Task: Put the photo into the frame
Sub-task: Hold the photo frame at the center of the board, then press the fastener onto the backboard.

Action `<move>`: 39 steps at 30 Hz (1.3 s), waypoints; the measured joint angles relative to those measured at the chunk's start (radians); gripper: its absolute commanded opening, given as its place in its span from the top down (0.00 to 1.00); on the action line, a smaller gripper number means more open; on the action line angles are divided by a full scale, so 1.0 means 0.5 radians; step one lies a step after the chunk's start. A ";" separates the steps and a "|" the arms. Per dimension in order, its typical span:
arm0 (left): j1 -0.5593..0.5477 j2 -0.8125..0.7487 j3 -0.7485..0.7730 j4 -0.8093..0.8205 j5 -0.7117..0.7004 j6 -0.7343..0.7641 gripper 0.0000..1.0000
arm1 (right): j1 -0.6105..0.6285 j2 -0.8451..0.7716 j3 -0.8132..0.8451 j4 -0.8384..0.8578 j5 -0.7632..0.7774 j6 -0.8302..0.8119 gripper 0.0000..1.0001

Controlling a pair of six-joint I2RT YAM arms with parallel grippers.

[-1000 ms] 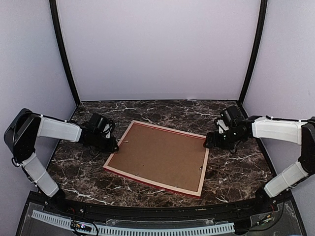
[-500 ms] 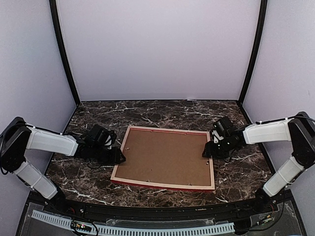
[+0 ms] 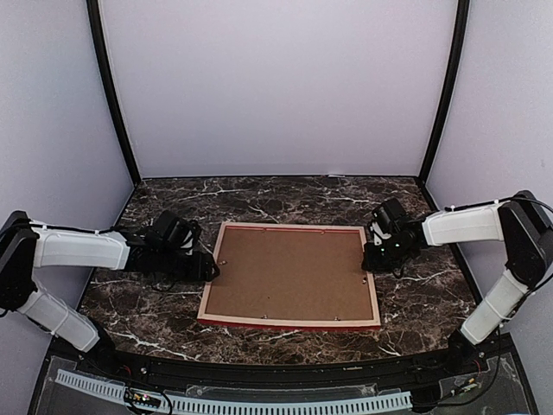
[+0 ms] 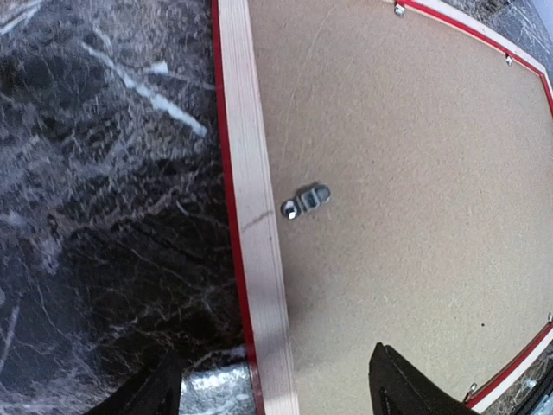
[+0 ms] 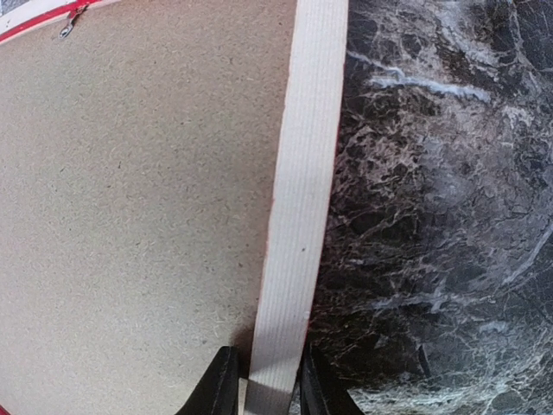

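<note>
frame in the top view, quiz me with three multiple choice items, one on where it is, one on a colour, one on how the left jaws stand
1. Where is the frame?
A. propped against the back wall
B. lying flat on the marble table
C. lifted into the air

2. What colour is the backing board that fills it?
A. brown
B. blue
C. white

3. How do the left jaws stand?
A. shut on the photo
B. shut and empty
C. open, one finger on either side of the frame's edge

Answers:
1. B, the top view shows it flat on the marble.
2. A, both wrist views show a plain brown board inside the pale wood edge.
3. C, the left wrist view shows the fingers far apart with the edge between them.
</note>
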 measured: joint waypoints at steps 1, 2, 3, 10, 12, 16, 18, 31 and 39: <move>0.000 0.003 0.027 -0.021 -0.025 0.023 0.21 | -0.001 0.003 0.004 -0.002 0.003 -0.011 0.76; 0.000 0.011 0.066 -0.043 -0.057 0.053 0.20 | -0.001 0.004 0.006 -0.002 0.006 -0.018 0.76; 0.003 0.024 0.108 -0.063 -0.087 0.085 0.20 | -0.001 0.004 0.006 -0.002 0.008 -0.026 0.76; 0.064 0.174 0.357 -0.121 -0.147 0.309 0.20 | -0.001 -0.002 0.001 -0.002 0.013 -0.056 0.77; 0.076 0.238 0.417 -0.132 -0.147 0.361 0.20 | -0.001 -0.011 -0.009 0.008 0.014 -0.061 0.77; 0.083 0.394 0.539 -0.185 -0.146 0.455 0.19 | -0.002 -0.021 -0.019 0.014 0.014 -0.069 0.77; 0.083 0.469 0.588 -0.208 -0.146 0.489 0.19 | -0.002 -0.021 -0.020 0.015 0.014 -0.071 0.77; 0.083 0.717 0.704 -0.272 -0.146 0.600 0.29 | -0.009 -0.021 -0.020 0.017 -0.004 -0.076 0.77; 0.083 0.768 0.750 -0.235 -0.137 0.587 0.45 | -0.011 -0.021 -0.020 0.017 -0.008 -0.076 0.77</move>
